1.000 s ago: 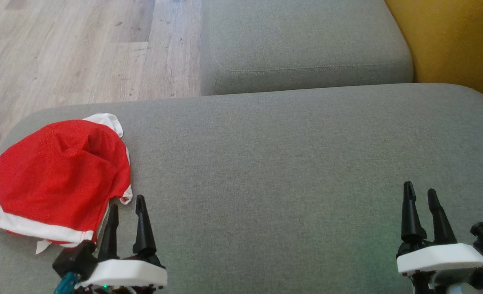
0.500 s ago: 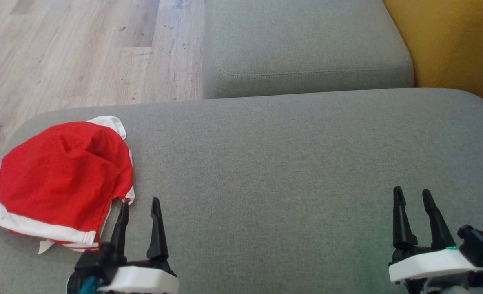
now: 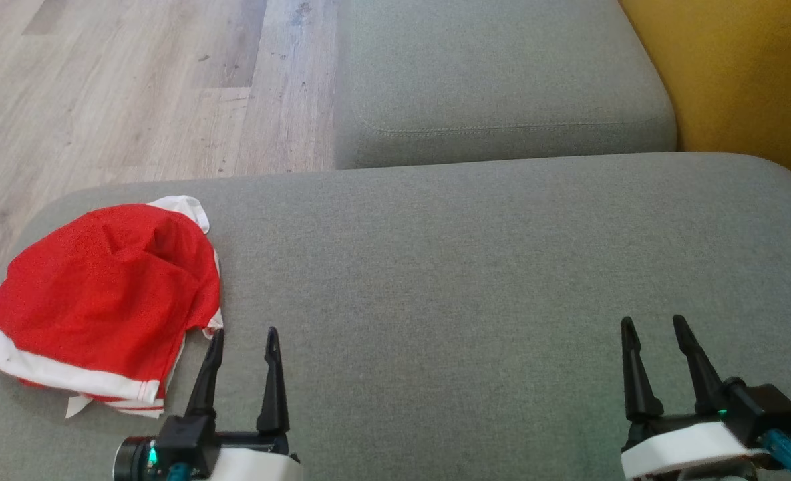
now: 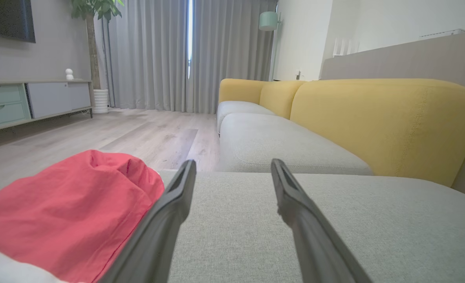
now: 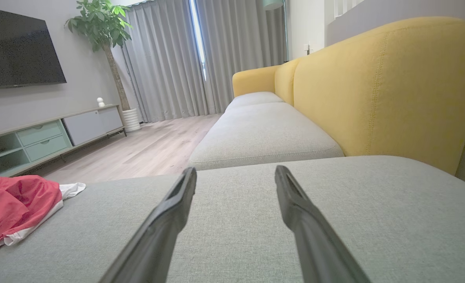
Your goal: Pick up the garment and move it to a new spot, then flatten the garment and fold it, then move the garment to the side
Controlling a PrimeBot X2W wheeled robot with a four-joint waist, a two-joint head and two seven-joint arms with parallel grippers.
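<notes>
Sliding left gripper (image 3: pixel 245 331), right gripper (image 3: pixel 653 318) inward, jaws spread, empty; pickup pending, needing leftward reach onto red garment (image 3: pixel 101 294).

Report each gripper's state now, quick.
Left gripper: open, holding nothing, just beside the red garment.
Right gripper: open, holding nothing, over the grey cushion.

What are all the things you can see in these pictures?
near seat cushion: one, grey, closest
garment: one, red with white trim, crumpled on that cushion's left end
far seat cushion: one, grey, beyond the near one
sofa back: yellow, right side
floor: pale wood, left
curtains: grey, far wall
potted plant: one, green, beside curtains
TV: one, black, wall
left gripper: one, black fingers, open, beside garment
right gripper: one, black fingers, open
</notes>
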